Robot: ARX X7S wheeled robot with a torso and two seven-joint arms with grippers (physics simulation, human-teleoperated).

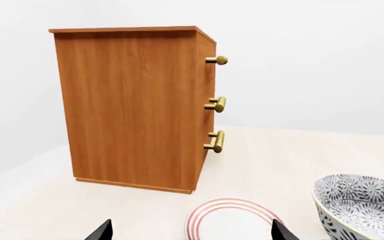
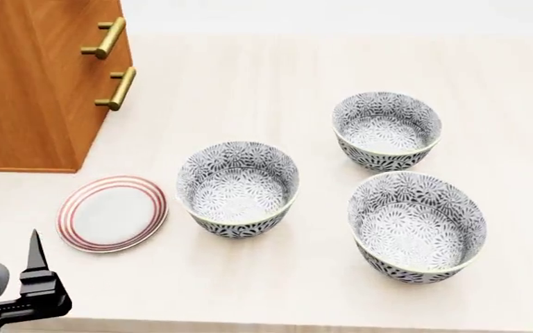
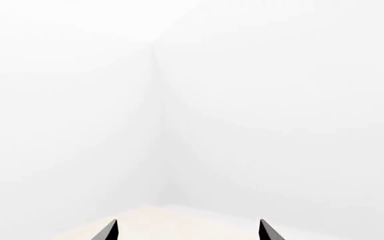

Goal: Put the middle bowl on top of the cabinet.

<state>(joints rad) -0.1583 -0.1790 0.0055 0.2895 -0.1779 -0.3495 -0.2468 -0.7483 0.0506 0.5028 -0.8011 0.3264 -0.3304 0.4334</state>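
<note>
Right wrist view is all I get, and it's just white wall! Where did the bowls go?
Observer: The head view shows three patterned bowls on the table, in front of the robot.
Operator: Where's the cabinet?
Observer: The cabinet stands at the table's far left, behind a red-striped plate.
Operator: Is the other hand holding something?
Observer: No. The left gripper is open, with nothing between its fingers.

3 patterned bowls on the table: one (image 2: 238,189), a second (image 2: 386,130), a third (image 2: 416,225). 1 red-striped plate (image 2: 113,212). 1 wooden cabinet (image 2: 35,83), with 3 brass handles (image 1: 216,104) visible in left wrist view.
</note>
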